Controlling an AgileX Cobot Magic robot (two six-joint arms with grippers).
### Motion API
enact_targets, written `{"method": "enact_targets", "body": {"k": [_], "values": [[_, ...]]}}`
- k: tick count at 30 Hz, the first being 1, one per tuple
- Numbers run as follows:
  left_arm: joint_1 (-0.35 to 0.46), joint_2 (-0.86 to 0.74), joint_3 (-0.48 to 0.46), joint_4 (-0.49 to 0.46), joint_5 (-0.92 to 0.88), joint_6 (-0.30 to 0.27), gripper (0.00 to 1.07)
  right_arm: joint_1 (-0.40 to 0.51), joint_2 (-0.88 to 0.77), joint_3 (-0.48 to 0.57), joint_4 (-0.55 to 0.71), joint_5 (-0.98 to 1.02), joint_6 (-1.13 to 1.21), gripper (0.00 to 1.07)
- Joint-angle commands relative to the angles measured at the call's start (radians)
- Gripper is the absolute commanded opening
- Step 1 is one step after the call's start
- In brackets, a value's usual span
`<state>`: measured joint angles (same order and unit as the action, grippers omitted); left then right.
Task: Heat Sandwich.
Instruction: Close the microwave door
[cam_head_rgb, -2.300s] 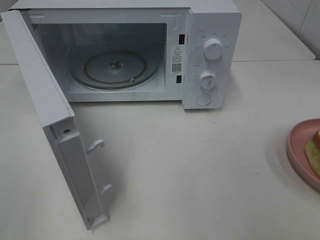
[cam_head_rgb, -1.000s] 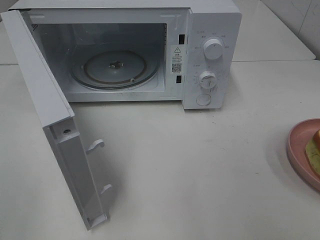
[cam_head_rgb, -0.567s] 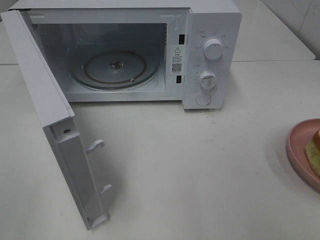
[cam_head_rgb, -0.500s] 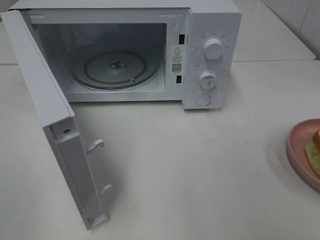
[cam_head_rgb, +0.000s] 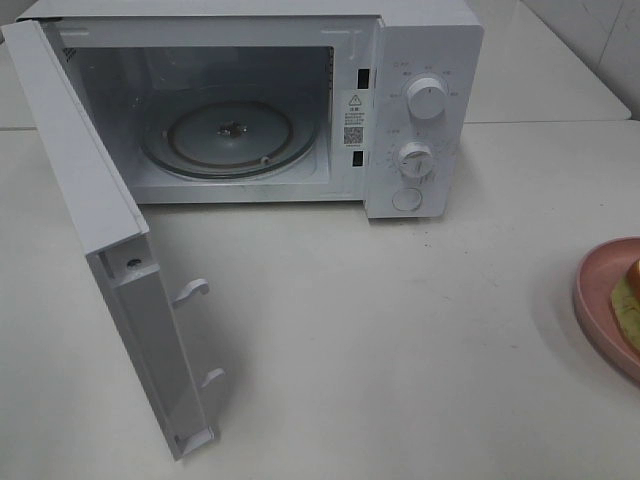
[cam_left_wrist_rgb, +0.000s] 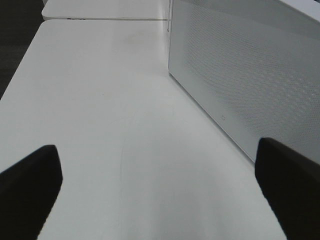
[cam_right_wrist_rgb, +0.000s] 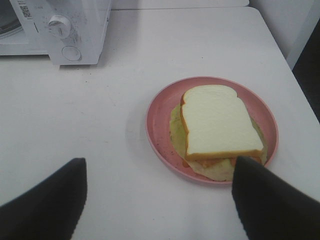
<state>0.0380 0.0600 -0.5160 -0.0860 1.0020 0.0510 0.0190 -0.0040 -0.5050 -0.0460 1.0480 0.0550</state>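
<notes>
Approaching sandwich (cam_right_wrist_rgb: 220, 125) on plate (cam_right_wrist_rgb: 160, 112) near counter's right edge; right pincer (cam_right_wrist_rgb: 157, 200) apart, empty. Next: descend, clamp plate rim.

Left gripper (cam_left_wrist_rgb: 160, 192) with both dark fingers (cam_left_wrist_rgb: 30, 190) spread wide apart, nothing between them, above the white table (cam_left_wrist_rgb: 100, 115). The perforated microwave door (cam_left_wrist_rgb: 245, 75) stands ahead, beside one finger.

High camera looking down at open microwave (cam_head_rgb: 250, 100), left wrist low beside its door (cam_left_wrist_rgb: 245, 75), right wrist above plate (cam_right_wrist_rgb: 160, 125), sharing microwave front.
</notes>
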Motion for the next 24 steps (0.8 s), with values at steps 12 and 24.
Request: {"method": "enact_targets", "body": {"k": [12,24], "values": [[-0.006,0.233,-0.009,0.024,-0.236,-0.006,0.55,-0.008,-0.026,0.0,0.005,-0.01,-0.006,0.76],[-0.006,0.399,0.015,0.026,-0.389,-0.006,0.0,-0.008,-0.026,0.0,0.005,-0.01,-0.005,0.76]]}}
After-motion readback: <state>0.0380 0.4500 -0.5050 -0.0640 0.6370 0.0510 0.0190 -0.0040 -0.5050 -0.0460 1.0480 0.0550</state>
